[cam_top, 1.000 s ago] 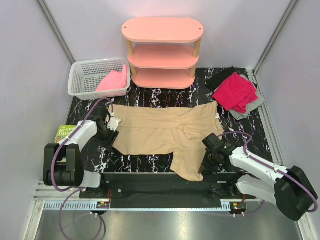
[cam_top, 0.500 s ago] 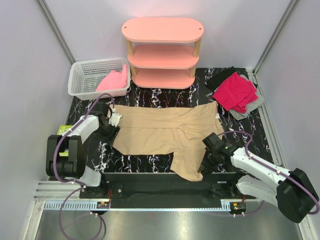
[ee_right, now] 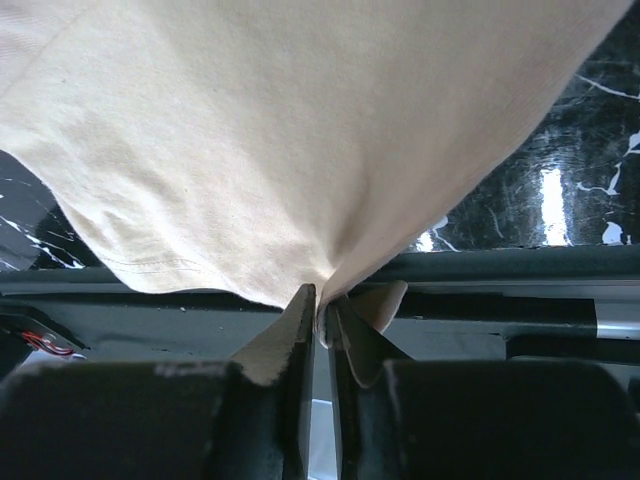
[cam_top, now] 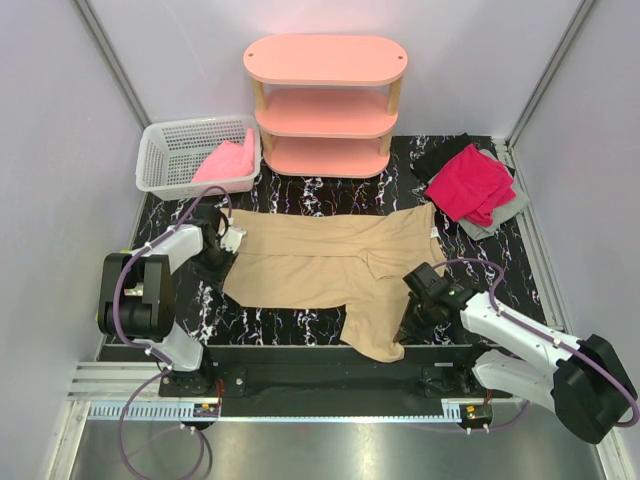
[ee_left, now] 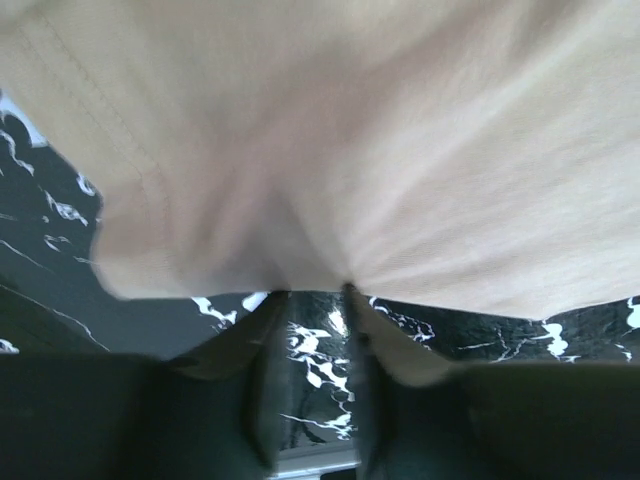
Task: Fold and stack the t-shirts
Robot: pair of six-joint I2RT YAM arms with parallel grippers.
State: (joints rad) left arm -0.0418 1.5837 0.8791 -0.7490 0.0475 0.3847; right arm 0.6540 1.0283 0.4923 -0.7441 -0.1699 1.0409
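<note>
Two robot arms hold a tan t-shirt spread on the black marbled surface at mid-frame, its long axis running left to right. The left hand is closing on the shirt's left edge, the cloth puckering at its fingertips in the left wrist view. The right hand pinches the flap trailing toward the lower right, jaws nearly closed on the fabric. The garment lies between the two hands, so the coming fold likely turns on carrying one end along that axis. A magenta-red t-shirt lies upper right, well apart; a light pink t-shirt sits in the white mesh basket, upper left.
</note>
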